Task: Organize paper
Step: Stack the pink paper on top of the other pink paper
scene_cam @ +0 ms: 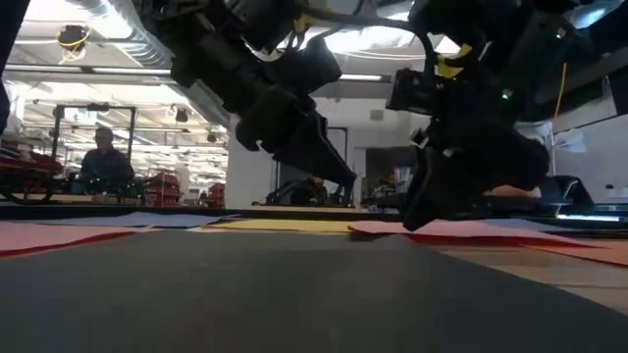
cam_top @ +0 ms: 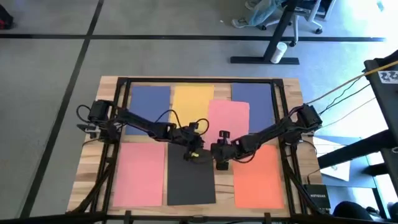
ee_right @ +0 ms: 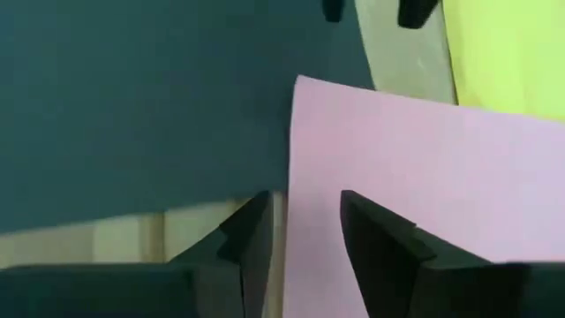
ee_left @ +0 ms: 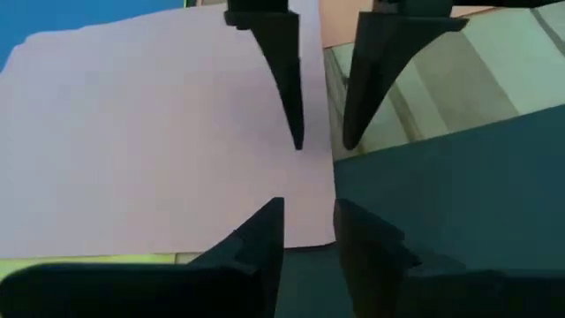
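1. Paper sheets, thin matte rectangles, lie flat on the wooden slatted table (cam_top: 292,93) in two rows.
2. Far row, left to right: a blue sheet (cam_top: 149,102), a yellow sheet (cam_top: 191,102), and a tilted pink sheet (cam_top: 229,117) overlapping a second blue sheet (cam_top: 256,94).
3. Near row, left to right: a pink sheet (cam_top: 142,174), a dark grey sheet (cam_top: 191,180), an orange sheet (cam_top: 260,177).
4. Left gripper (cam_top: 196,152) hovers low at the table's middle, at the dark grey sheet's far edge; its fingers (ee_left: 256,238) stand slightly apart, holding nothing.
5. Right gripper (cam_top: 219,155) sits just beside it, over the near corner of the tilted pink sheet; its fingers (ee_right: 375,234) stand apart with the pink edge between them, though whether they touch it cannot be told.
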{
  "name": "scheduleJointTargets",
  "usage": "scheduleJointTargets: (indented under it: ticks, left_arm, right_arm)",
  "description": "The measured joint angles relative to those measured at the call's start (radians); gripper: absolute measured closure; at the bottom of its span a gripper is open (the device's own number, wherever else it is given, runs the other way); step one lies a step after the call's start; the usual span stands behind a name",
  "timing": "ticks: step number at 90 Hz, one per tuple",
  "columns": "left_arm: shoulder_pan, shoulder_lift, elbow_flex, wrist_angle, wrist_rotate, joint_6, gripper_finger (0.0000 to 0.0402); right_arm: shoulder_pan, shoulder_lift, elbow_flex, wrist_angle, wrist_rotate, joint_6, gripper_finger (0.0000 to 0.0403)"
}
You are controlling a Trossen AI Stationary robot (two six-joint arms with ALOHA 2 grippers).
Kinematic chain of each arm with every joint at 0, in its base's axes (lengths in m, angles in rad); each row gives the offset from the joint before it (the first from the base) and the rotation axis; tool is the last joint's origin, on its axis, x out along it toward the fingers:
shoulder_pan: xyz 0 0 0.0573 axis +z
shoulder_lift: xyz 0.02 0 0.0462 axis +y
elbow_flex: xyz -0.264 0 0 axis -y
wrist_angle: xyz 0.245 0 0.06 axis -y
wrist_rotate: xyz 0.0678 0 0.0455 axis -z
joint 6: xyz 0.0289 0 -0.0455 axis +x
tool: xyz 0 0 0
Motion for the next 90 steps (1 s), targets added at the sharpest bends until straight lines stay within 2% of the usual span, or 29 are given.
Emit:
scheduleJointTargets:
  ticks: [32, 40, 51, 55, 90]
  left_arm:
    - [0.000, 0.000, -0.002, -0.019, 0.000, -0.022, 0.0314]
    - [0.000, 0.000, -0.002, -0.024, 0.001, -0.022, 0.0314]
    - [0.000, 0.000, -0.002, -0.023, 0.001, -0.020, 0.0314]
    - [0.000, 0.000, -0.002, -0.024, 0.001, -0.020, 0.0314]
    - [-0.001, 0.000, -0.002, -0.053, 0.000, -0.010, 0.0314]
  right_arm:
    - [0.002, 0.087, 0.006, 0.008, 0.060, 0.015, 0.0284]
    - [0.002, 0.089, 0.006, 0.006, 0.066, 0.023, 0.0308]
    - [0.003, 0.090, 0.024, -0.005, 0.068, 0.016, 0.0379]
    - [0.005, 0.091, 0.031, -0.008, 0.072, 0.013, 0.0392]
    - [0.030, 0.097, 0.133, -0.159, 0.100, -0.005, 0.0402]
